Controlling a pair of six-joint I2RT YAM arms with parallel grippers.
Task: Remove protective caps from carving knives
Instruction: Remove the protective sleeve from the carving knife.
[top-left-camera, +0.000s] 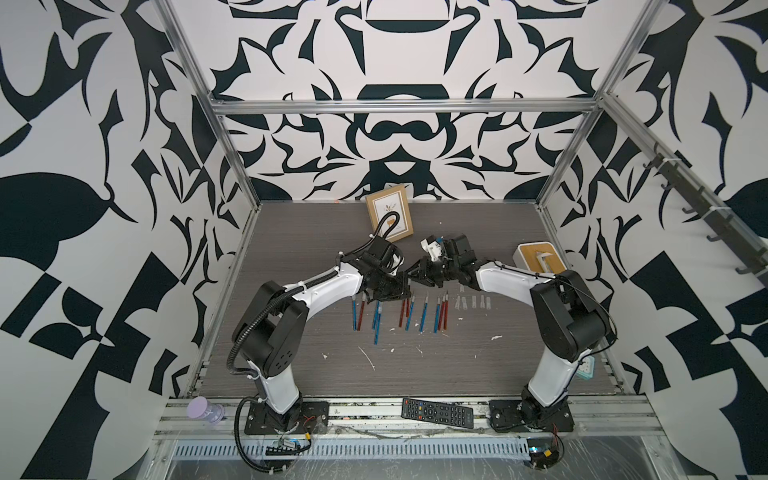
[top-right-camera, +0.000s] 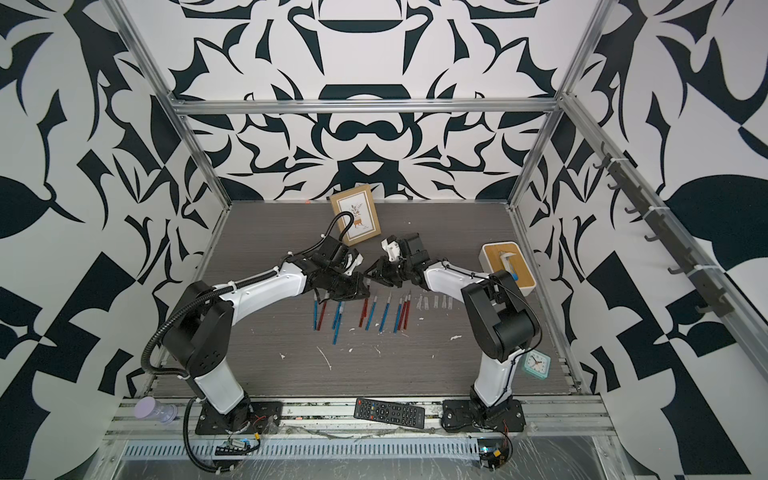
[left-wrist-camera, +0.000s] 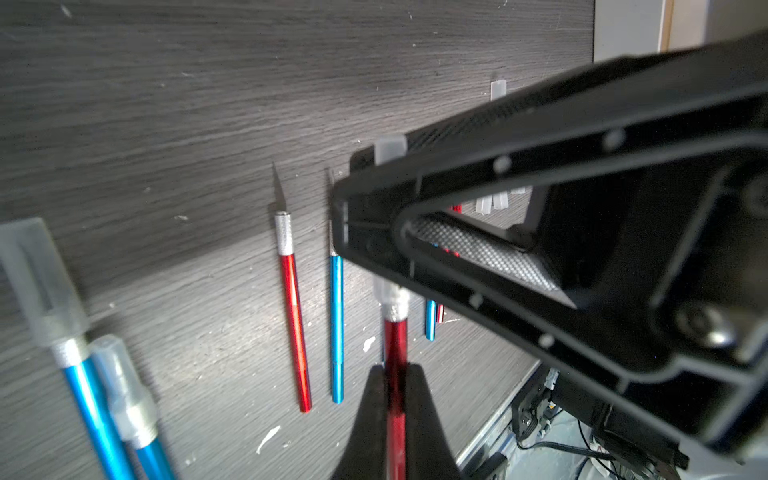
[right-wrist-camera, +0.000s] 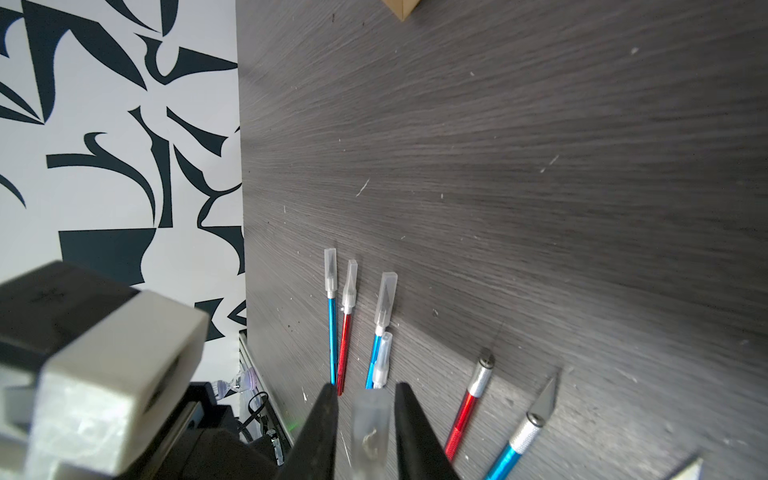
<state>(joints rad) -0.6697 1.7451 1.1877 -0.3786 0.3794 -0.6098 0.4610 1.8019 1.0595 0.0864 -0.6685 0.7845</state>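
Clamps red knife (left-wrist-camera: 395, 353) in left jaws, brackets its cap (right-wrist-camera: 372, 428) with right jaws, grip unsure; about midway, with four knives (right-wrist-camera: 332, 328) capped.

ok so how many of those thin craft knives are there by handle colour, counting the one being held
thin metallic blue-handled craft knives lying on the dark wood-grain table: 6
thin metallic red-handled craft knives lying on the table: 4
red-handled craft knife held in the jaws of the left gripper: 1
total: 11
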